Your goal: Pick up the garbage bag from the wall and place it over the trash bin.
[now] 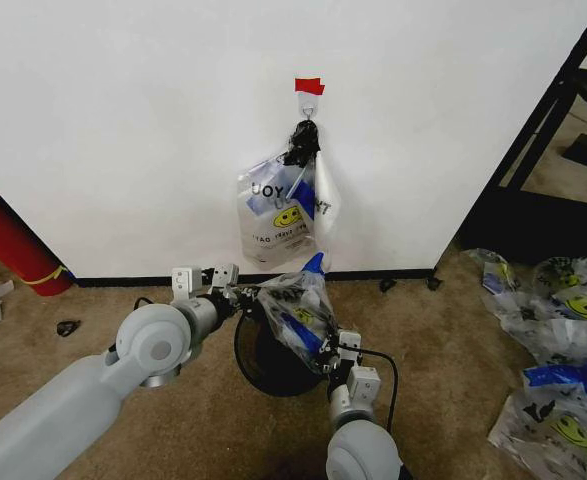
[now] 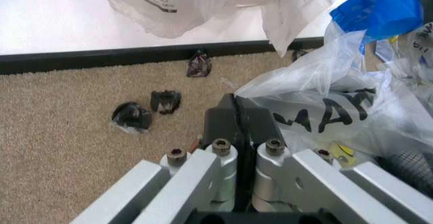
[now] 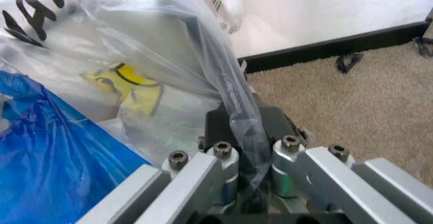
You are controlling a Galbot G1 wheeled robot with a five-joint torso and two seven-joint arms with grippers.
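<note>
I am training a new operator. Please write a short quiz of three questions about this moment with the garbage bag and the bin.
1. True or false: the garbage bag lies flat on the carpet.
2. Which grippers pinch the bag? A) left only B) right only C) both
3. Fill in: the bunch of bags hangs from a metal ____ under the red tape.

Key:
1. False; it is held over the trash bin.
2. C; the left gripper and the right gripper are each shut on plastic.
3. Hook.
</note>
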